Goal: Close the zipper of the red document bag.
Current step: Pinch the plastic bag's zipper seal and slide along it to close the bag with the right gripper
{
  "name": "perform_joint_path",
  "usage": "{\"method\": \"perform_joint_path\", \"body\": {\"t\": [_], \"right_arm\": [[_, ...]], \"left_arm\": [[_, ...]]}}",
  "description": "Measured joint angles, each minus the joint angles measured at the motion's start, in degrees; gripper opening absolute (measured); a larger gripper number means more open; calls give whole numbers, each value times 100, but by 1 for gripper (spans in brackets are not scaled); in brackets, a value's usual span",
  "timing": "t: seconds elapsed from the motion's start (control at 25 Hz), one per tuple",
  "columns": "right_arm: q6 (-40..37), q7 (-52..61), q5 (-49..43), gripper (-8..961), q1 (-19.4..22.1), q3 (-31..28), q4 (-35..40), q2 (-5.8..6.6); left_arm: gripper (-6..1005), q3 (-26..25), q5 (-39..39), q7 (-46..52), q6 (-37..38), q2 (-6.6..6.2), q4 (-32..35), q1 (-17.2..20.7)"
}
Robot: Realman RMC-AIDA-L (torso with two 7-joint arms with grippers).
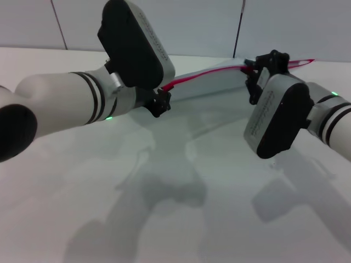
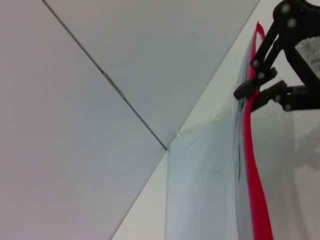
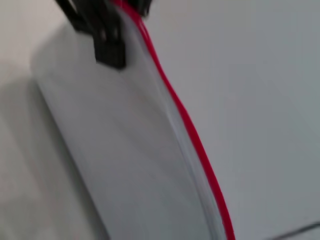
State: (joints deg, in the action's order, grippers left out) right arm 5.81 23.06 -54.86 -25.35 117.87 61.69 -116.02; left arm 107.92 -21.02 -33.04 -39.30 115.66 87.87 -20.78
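The red document bag (image 1: 219, 82) is a pale translucent pouch held up off the table between my two arms at the back. Its zipper (image 1: 203, 74) is a thin red strip along the upper edge. My left gripper (image 1: 160, 101) is shut on the bag's left end. My right gripper (image 1: 255, 74) is pinched on the red strip near its right end. The left wrist view shows the zipper (image 2: 255, 175) running up to the right gripper (image 2: 255, 92), whose fingers are closed on it. In the right wrist view the zipper (image 3: 195, 140) leads to the left gripper (image 3: 110, 50) at the far corner.
Below the bag lies the white table (image 1: 181, 208), marked only by the arms' shadows. Behind it stands a pale panelled wall with a dark vertical seam (image 1: 237, 33). The bulky wrist housings of both arms hang close to the bag.
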Motion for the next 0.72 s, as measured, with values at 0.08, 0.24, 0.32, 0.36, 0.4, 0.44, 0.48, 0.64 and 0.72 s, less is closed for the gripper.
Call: {"method": "perform_joint_path", "body": {"t": [0.08,0.24,0.32,0.36,0.4,0.44,0.48,0.64,0.72], "right_arm": [[-16,2,3,81,-22,-117,-111,2],[-63,11,13,81,-53,-386,-302,9],[-65,11,9,82,-54,-485,-344,9],[-67,12,9,82,-55,-537,-363,9],[-73,12,9,82,-56,-590,-381,9],[-90,12,9,82,-56,-650,-401,9],[-115,13,9,82,-57,-709,-418,9],[-186,15,10,82,-57,-864,-438,9],[-194,14,10,82,-56,-910,-442,9]], "left_arm": [[101,-10,13,0,4,0,85,57],[103,-64,15,0,11,7,187,153],[104,-72,16,-1,17,7,236,205],[105,-78,15,-1,18,3,260,232],[105,-91,16,-1,19,2,279,253],[106,-106,17,-3,20,2,291,265],[107,-122,22,-5,20,2,297,272],[108,-141,7,-20,22,2,334,295],[110,-146,3,-34,26,1,339,303]]}}
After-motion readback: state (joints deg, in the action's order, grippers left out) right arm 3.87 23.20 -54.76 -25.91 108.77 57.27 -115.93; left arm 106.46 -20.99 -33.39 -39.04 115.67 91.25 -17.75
